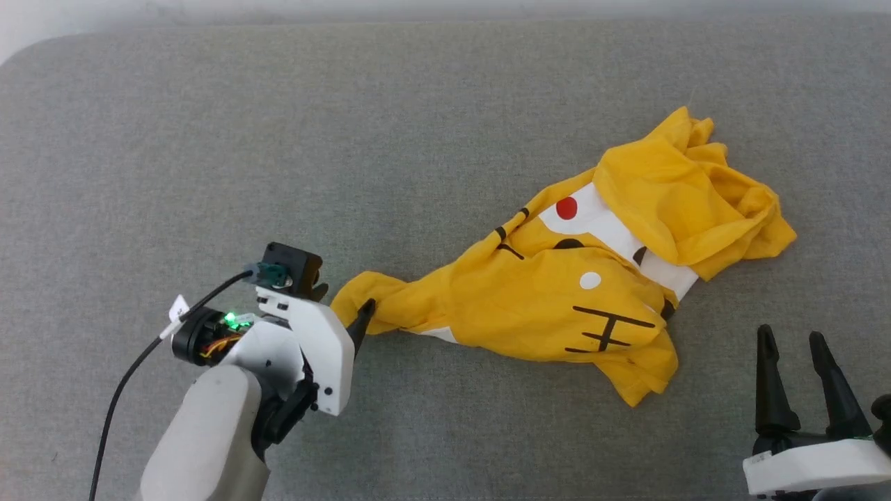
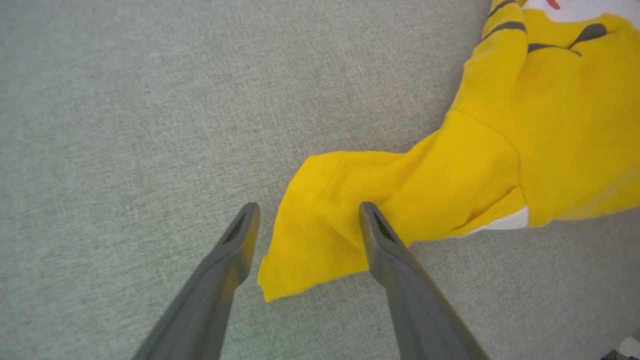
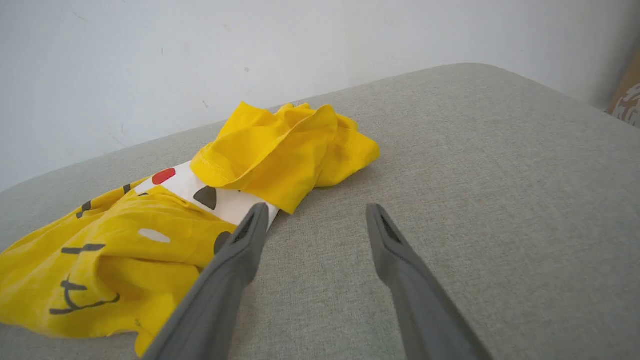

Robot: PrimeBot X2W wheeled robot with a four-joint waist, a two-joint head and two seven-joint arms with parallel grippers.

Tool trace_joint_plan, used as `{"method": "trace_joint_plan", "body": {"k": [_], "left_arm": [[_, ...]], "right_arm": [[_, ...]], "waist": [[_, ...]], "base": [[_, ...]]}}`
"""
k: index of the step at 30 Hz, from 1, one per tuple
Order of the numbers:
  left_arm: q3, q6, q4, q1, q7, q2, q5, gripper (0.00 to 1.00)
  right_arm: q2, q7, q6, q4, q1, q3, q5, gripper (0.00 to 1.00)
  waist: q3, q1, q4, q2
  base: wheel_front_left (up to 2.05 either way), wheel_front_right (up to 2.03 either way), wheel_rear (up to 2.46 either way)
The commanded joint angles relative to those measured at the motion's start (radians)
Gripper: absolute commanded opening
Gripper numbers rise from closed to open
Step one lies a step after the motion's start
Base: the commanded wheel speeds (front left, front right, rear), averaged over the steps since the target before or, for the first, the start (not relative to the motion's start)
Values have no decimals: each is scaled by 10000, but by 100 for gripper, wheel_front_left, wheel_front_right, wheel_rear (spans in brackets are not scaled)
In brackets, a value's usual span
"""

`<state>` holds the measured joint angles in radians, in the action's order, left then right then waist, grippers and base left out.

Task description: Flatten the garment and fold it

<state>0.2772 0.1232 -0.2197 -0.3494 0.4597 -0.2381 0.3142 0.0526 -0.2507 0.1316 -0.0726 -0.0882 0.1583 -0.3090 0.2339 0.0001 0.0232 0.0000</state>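
Right wrist view, garment point(image 3: 280, 145) on grey fabric surface point(image 3: 500, 175), white wall point(image 3: 200, 50)

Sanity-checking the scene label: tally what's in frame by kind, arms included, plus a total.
Shirt: 1
Grippers: 1 (right gripper, jaws apart)
Grey cushion: 1
Total: 3

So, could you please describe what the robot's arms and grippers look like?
The left gripper and right gripper each have two long, dark, tapering fingers on a white housing. The left arm has a pale grey forearm, a black cable, a white tag and a green light.
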Motion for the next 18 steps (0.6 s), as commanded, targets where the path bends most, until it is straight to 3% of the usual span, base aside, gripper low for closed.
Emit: {"method": "trace_joint_plan", "body": {"k": [1,8,9,10,14,18], "left_arm": [[136,66,-166,-173,130,-105,127,100],[967,72,-1039,-410,799,-200,627,100],[1105,72,-1112,-428,749,-191,753,10],[1244,72,-1168,-445,651,-183,879,0],[1619,73,-1253,-591,-160,-274,1124,0],[1226,-28,-1236,-902,-1522,-241,1216,0]], "right_arm": [[-24,-89,-9,4,134,-4,-8,100],[-24,-94,-9,-57,249,-60,8,100],[-24,-94,-9,-68,259,-66,7,100],[-24,-95,-9,-82,269,-61,4,100],[-24,-97,-9,-153,249,-22,-3,100],[-24,-98,-9,-205,200,22,2,100]], "waist": [[65,-1,-40,0],[125,-1,-146,0],[116,-1,-157,0],[96,-1,-162,0],[-56,-1,-124,0],[-241,-1,10,0]], "base": [[0,0,0],[0,0,0],[0,0,0],[0,0,0],[0,0,0],[0,0,0]]}}
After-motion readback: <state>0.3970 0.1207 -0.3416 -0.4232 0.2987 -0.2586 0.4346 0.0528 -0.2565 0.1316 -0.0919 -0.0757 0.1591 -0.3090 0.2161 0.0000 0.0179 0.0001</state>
